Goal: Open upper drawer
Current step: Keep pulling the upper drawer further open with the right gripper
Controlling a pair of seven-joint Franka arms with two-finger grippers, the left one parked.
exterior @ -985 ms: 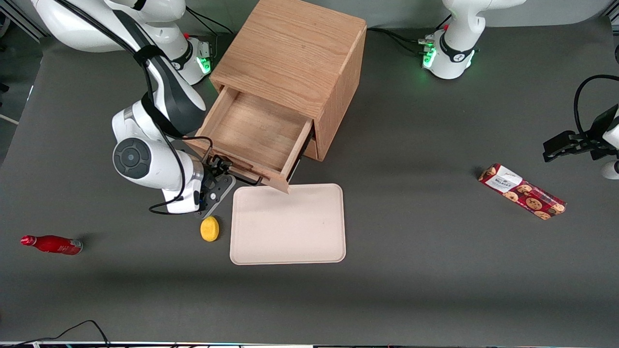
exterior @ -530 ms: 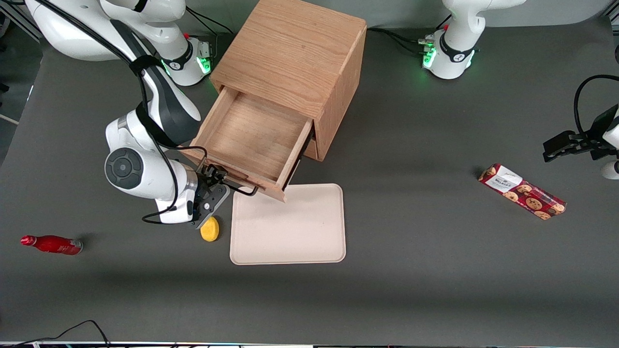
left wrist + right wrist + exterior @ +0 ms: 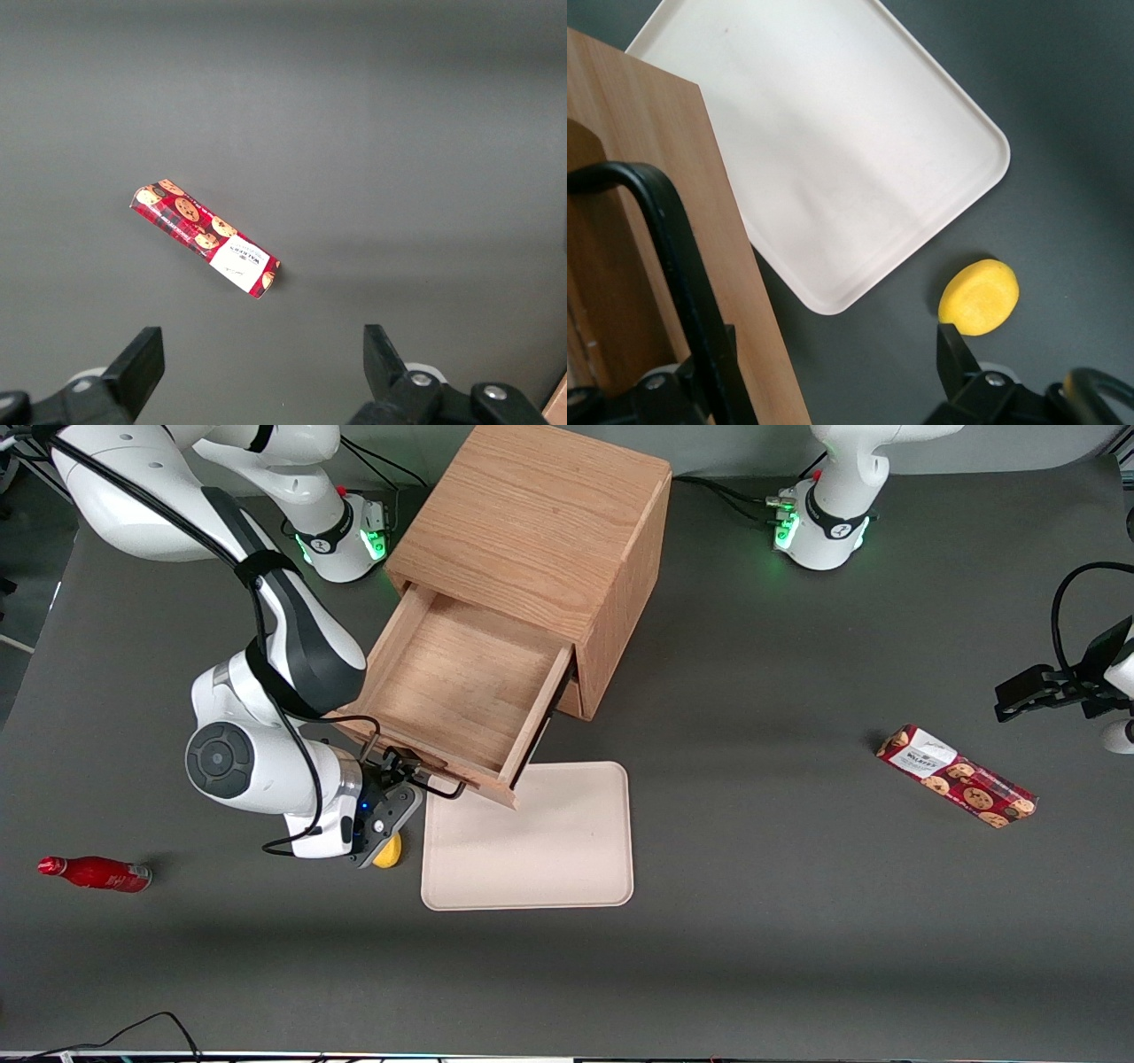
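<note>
Upper drawer (image 3: 461, 682): pulled well out of the oak cabinet (image 3: 540, 531), plain wood inside, its front overhanging the tray's (image 3: 532, 841) far edge.
Handle (image 3: 673, 266): thin black bar, lying between the jaws.
Gripper (image 3: 400, 772): at the drawer front, jaws apart.
Tray: smooth cream rectangle with rounded corners.
Yellow disc (image 3: 979, 297): just beside the tray.

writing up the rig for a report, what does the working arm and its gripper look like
The working right arm has glossy white rounded shells with dark grey panels and a round grey cap at its joint. A thin black cable loops along it. Its base glows green. The small black two-finger gripper, by the light oak upper drawer's thin black bar handle, has blocky black jaws with screws.
</note>
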